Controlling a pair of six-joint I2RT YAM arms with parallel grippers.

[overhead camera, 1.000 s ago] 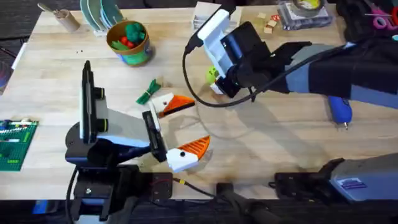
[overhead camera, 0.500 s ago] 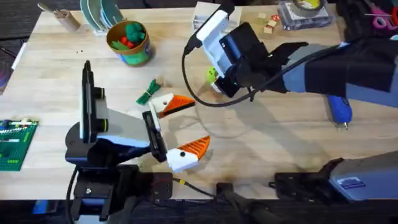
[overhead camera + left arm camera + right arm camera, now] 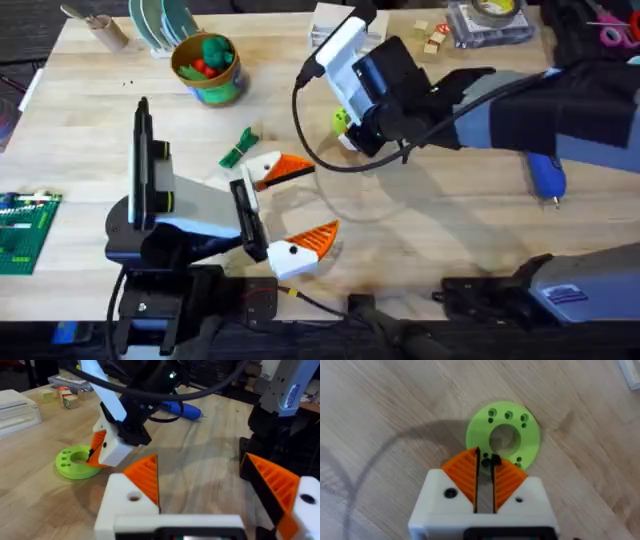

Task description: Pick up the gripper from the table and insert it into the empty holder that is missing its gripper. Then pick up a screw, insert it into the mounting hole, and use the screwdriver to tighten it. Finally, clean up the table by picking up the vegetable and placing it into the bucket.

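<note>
Right gripper [image 3: 484,460] pinched nearly closed on something small and dark, over the lime-green disc [image 3: 503,435]; left gripper [image 3: 296,212] spread wide, near that disc.

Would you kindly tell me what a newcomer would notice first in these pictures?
Most striking is the right hand, its orange fingers nearly shut, hovering over a lime-green disc at the table's middle. The left hand sits wide open at the near left, and a yellow-rimmed bucket of toys stands at the far left.
</note>
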